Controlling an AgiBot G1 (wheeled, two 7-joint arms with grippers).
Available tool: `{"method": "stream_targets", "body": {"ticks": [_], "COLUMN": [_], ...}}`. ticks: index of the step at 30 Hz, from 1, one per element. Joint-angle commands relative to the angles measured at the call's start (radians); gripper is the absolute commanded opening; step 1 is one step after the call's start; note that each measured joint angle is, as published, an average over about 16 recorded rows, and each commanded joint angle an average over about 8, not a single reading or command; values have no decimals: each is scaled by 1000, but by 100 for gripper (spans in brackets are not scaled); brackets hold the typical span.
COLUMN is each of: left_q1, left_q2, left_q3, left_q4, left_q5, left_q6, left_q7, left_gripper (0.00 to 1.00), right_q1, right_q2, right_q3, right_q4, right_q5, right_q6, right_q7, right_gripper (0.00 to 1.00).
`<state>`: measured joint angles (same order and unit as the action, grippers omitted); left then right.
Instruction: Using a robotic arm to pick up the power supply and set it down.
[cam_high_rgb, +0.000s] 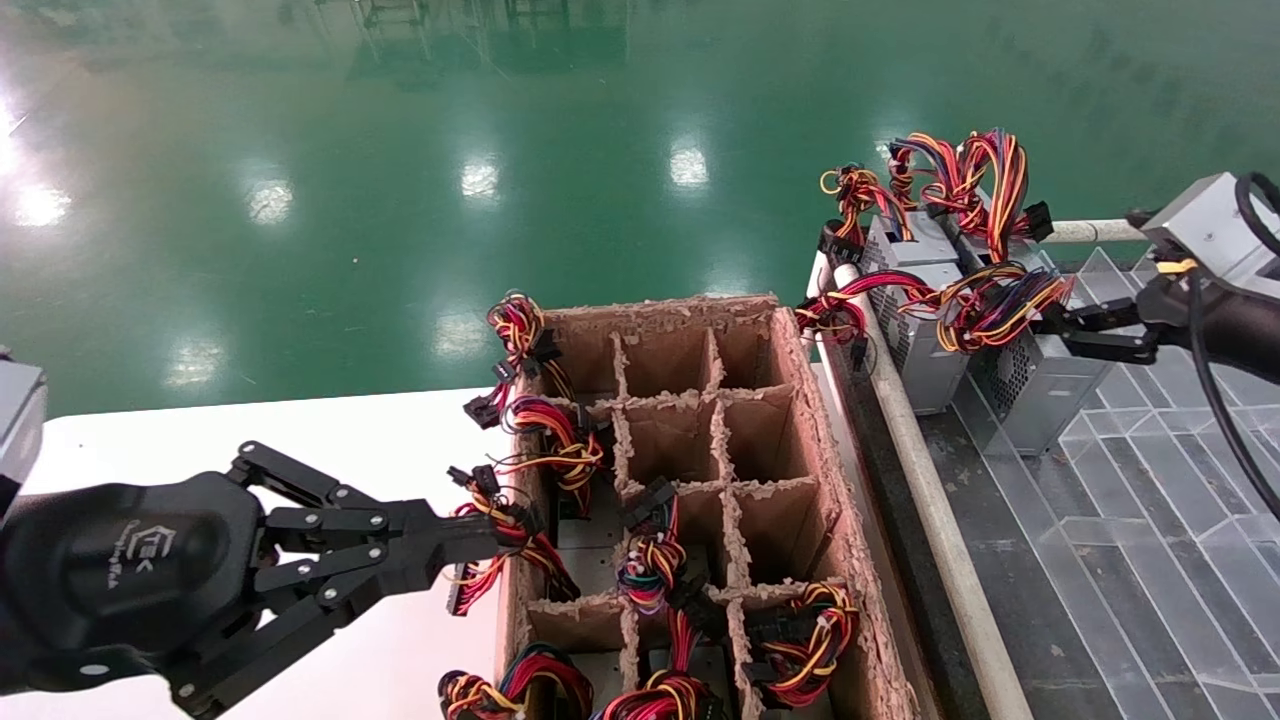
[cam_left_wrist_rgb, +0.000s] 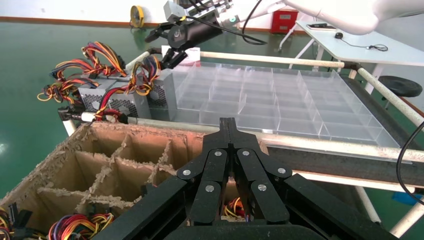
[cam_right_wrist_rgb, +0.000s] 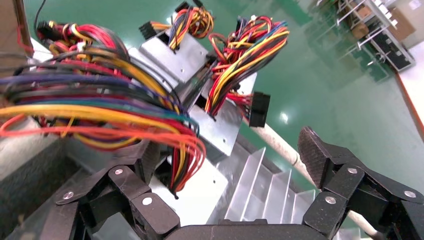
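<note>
A silver-grey power supply (cam_high_rgb: 1045, 388) with a mesh side stands in the far corner of the clear divider tray (cam_high_rgb: 1150, 530), its coloured wire bundle (cam_high_rgb: 995, 300) draped on top. My right gripper (cam_high_rgb: 1085, 333) is open right at this unit's top. In the right wrist view its jaws (cam_right_wrist_rgb: 230, 155) straddle the unit's flat metal face (cam_right_wrist_rgb: 192, 192), with one finger (cam_right_wrist_rgb: 142, 162) behind the hanging wires and the other finger (cam_right_wrist_rgb: 315, 150) free in the air. My left gripper (cam_high_rgb: 495, 540) is shut and empty at the cardboard box's near-left edge, its tips (cam_left_wrist_rgb: 228, 124) pressed together.
Three more power supplies (cam_high_rgb: 925, 345) (cam_high_rgb: 960, 235) stand beside the first against the tray's white rail (cam_high_rgb: 930, 480). The brown cardboard divider box (cam_high_rgb: 800, 420) holds several other units with wire bundles (cam_high_rgb: 650, 565). A white table (cam_high_rgb: 300, 430) lies under the left arm.
</note>
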<state>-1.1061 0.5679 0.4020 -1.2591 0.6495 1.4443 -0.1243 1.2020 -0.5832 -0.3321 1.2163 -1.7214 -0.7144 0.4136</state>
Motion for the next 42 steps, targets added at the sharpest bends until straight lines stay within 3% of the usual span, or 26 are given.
{"method": "stream_targets", "body": {"ticks": [1,10,23,36,42], "left_q1": [0,0,0,0,0], "left_q2": [0,0,0,0,0], "left_q3": [0,0,0,0,0], "left_q4": [0,0,0,0,0], "left_q5": [0,0,0,0,0], "left_q6": [0,0,0,0,0], "left_q7": [0,0,0,0,0], "left_gripper": [0,0,0,0,0], "right_q1": [2,-10,8,39,31], "right_q2": [13,72,142,118,108], "right_q3": [-11,-2,7,53,56], "right_q4": [20,129,141,146,141], "right_q5": [-30,-61,-9,72,141], "right_q6": [-17,-48,-133,-83,-134], "right_q7": [38,143,117,47,15], "right_gripper": [100,100,100,100,100]}}
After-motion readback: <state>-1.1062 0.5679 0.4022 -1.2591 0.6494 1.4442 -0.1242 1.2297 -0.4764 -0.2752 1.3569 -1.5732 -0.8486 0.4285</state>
